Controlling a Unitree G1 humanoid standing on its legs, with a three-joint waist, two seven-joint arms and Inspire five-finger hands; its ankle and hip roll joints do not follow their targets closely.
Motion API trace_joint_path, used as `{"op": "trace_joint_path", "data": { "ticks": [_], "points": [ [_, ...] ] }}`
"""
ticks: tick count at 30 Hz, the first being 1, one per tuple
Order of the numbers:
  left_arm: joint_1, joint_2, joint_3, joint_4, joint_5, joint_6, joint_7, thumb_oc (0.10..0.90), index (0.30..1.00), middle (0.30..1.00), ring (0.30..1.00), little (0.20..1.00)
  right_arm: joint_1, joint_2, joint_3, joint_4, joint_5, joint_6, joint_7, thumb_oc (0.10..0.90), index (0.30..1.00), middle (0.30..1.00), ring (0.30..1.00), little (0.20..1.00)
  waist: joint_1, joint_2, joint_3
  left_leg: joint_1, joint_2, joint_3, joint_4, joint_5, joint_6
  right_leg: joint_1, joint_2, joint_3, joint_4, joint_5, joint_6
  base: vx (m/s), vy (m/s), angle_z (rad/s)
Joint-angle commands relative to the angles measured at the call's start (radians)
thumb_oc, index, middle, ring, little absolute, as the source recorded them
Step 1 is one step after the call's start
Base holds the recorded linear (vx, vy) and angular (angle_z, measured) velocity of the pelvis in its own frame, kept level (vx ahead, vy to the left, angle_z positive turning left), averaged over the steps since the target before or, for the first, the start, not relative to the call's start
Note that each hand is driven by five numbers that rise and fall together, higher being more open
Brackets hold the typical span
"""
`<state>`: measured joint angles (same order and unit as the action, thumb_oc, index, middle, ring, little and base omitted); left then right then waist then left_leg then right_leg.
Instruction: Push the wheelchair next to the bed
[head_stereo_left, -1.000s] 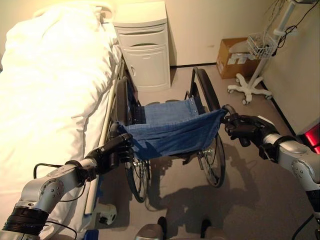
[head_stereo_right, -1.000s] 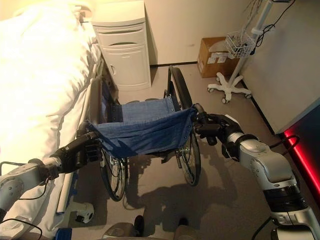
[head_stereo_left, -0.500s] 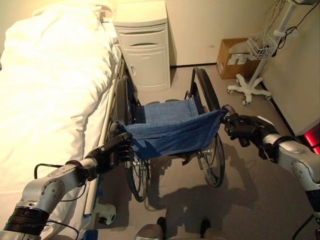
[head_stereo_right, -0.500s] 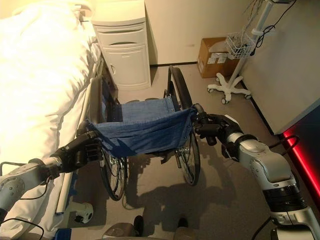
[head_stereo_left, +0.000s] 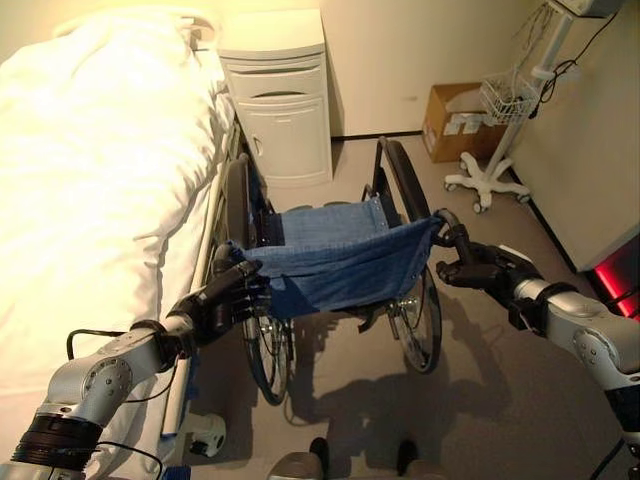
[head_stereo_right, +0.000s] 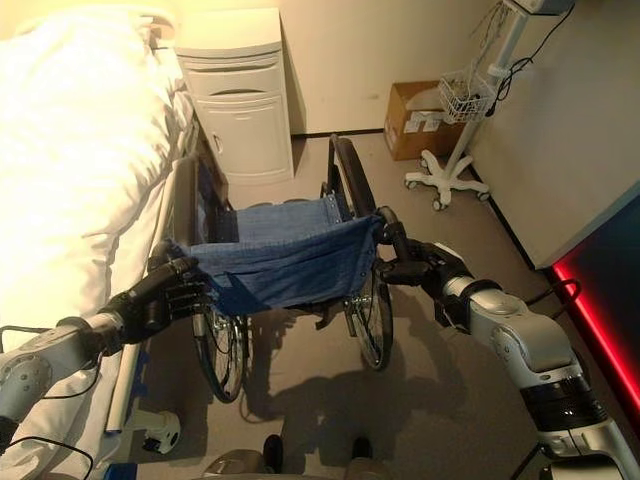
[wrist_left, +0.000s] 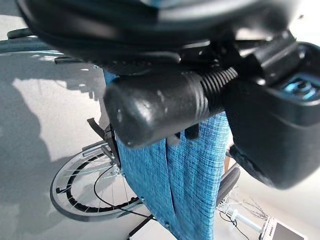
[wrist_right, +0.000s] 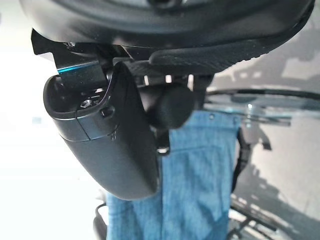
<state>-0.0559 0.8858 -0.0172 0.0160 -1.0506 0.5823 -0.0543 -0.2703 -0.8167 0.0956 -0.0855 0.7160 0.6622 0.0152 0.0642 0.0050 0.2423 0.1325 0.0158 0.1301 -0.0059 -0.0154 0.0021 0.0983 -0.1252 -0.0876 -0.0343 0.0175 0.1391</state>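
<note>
Wheelchair (head_stereo_left: 330, 250) handles in both hands' fingers (head_stereo_left: 245, 295), the right hand opening to let go (bedside).

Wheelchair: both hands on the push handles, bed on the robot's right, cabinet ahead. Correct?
One thing is wrong: the bed is on the robot's left, as the left eye view shows, close beside the wheelchair. The rest holds: the left hand grips its push handle, the right hand is opening to let go of its own, and the cabinet stands ahead.

We can see the wheelchair's (head_stereo_left: 335, 255) left push handle inside the left hand (head_stereo_left: 225, 300). The bed (head_stereo_left: 90, 190) runs off the picture's left edge. We cannot make out what lies in the wire basket (head_stereo_left: 505, 98) on the stand.
</note>
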Motion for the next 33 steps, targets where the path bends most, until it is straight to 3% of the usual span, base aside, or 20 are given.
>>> {"op": "trace_joint_path", "data": {
  "ticks": [1, 12, 17, 28, 33],
  "points": [
    [-0.181, 0.029, 0.168, -0.004, 0.082, -0.198, 0.037, 0.800, 0.900, 0.900, 0.900, 0.900, -0.044, -0.077, -0.057, -0.047, 0.018, -0.128, -0.072, 0.800, 0.900, 0.900, 0.900, 0.900, -0.058, 0.011, -0.078, -0.032, -0.015, -0.005, 0.045, -0.004, -0.032, 0.013, 0.052, -0.072, 0.046, -0.034, -0.032, -0.04, -0.031, 0.01],
    [-0.052, 0.090, 0.392, -0.022, 0.267, -0.216, 0.063, 0.800, 0.900, 0.900, 0.900, 0.900, 0.090, -0.083, -0.284, -0.084, -0.001, -0.181, -0.148, 0.800, 0.900, 0.900, 0.900, 0.900, -0.056, 0.015, -0.100, -0.009, 0.000, 0.007, -0.003, 0.002, -0.040, 0.024, 0.059, -0.094, 0.024, -0.044, -0.031, -0.04, -0.025, -0.02],
    [0.051, 0.124, 0.517, -0.018, 0.471, -0.275, 0.098, 0.800, 0.900, 0.900, 0.900, 0.900, 0.156, -0.071, -0.387, -0.105, 0.011, -0.196, -0.165, 0.800, 0.900, 0.900, 0.900, 0.900, -0.051, 0.018, -0.108, -0.004, 0.007, 0.008, -0.017, 0.005, -0.047, 0.029, 0.063, -0.102, 0.014, -0.047, -0.033, -0.03, -0.015, -0.04],
    [0.223, 0.167, 0.704, -0.037, 0.701, -0.304, 0.136, 0.800, 0.900, 0.900, 0.900, 0.900, 0.233, -0.028, -0.484, -0.137, 0.024, -0.182, -0.185, 0.800, 0.900, 0.900, 0.900, 0.900, -0.044, 0.015, -0.118, 0.000, 0.019, 0.001, -0.031, 0.011, -0.062, 0.031, 0.066, -0.117, 0.010, -0.055, -0.036, -0.02, -0.010, 0.06],
    [0.279, 0.162, 0.752, -0.053, 0.710, -0.314, 0.135, 0.800, 0.900, 0.900, 0.900, 0.900, 0.265, -0.013, -0.509, -0.143, 0.039, -0.191, -0.186, 0.800, 0.900, 0.900, 0.900, 0.900, -0.044, 0.014, -0.124, 0.004, 0.022, 0.001, -0.042, 0.014, -0.066, 0.031, 0.066, -0.121, 0.007, -0.056, -0.033, 0.00, -0.002, 0.01]
  ]
}}
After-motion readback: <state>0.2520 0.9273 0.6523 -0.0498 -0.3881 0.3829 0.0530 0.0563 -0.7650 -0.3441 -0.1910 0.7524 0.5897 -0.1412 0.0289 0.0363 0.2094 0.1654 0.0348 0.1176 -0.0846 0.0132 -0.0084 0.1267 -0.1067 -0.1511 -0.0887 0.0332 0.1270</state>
